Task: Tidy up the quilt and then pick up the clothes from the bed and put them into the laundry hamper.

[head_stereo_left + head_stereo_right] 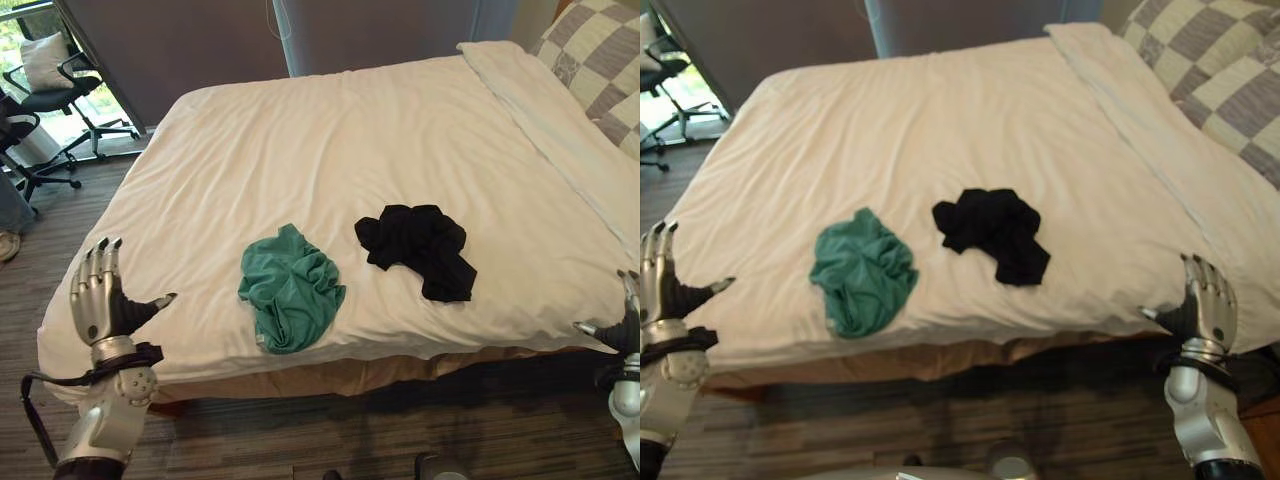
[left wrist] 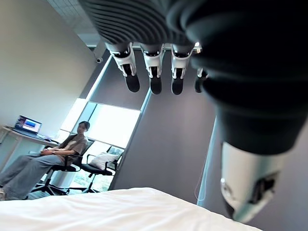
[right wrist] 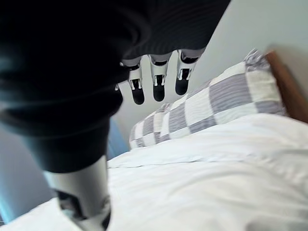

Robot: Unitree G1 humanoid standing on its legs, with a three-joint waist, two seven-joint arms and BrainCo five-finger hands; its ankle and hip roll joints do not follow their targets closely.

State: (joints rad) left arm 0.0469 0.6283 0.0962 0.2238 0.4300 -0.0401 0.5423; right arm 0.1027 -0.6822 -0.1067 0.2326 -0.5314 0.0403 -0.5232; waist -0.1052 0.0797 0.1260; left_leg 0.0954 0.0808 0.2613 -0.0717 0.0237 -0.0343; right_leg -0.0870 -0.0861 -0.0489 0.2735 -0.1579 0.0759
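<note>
Bed (image 1: 560, 170) is seen covered by a white quilt (image 1: 350, 150), spread flat and smooth across it, near edge draped over the side. Checked pillows (image 1: 600, 60) are set at the head end, on the robot's right. Two office chairs (image 1: 60, 90) are noted on the floor beyond the far left corner; a seated person (image 2: 53, 159) is shown in the left wrist view.

Green garment (image 1: 290, 290) is found crumpled on the quilt near the front edge; black garment (image 1: 420, 248) is bunched just beside it to the right, apart from it.

Left robot hand (image 1: 100, 300) is held at the bed's left front corner, fingers straight, thumb apart, nothing gripped. Right robot hand (image 1: 1205, 305) is held at the right front edge, fingers extended, empty
</note>
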